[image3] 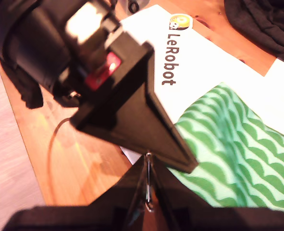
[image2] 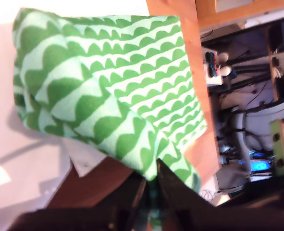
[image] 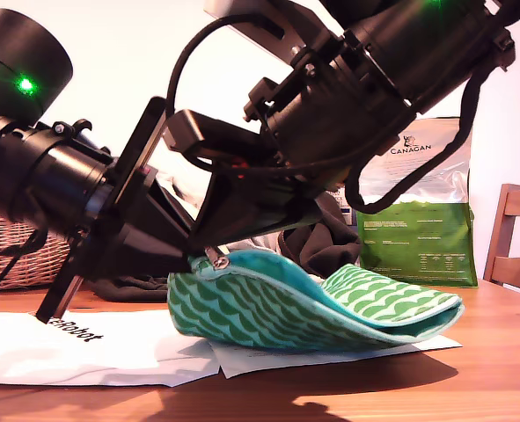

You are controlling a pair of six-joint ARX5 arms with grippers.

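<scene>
Pinching green pouch (image2: 108, 82) edge w/ my first gripper (image2: 151, 169); nipping zip pull (image3: 148, 192) w/ my second gripper (image3: 148, 163), jaws closed tight.

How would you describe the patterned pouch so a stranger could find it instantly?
Start at the wooden table, where white paper sheets lie. On them rests the pouch, one end raised. It alone carries green scalloped waves on pale fabric with a teal zip edge, unlike the plain dark cloth and printed green bag behind.
</scene>
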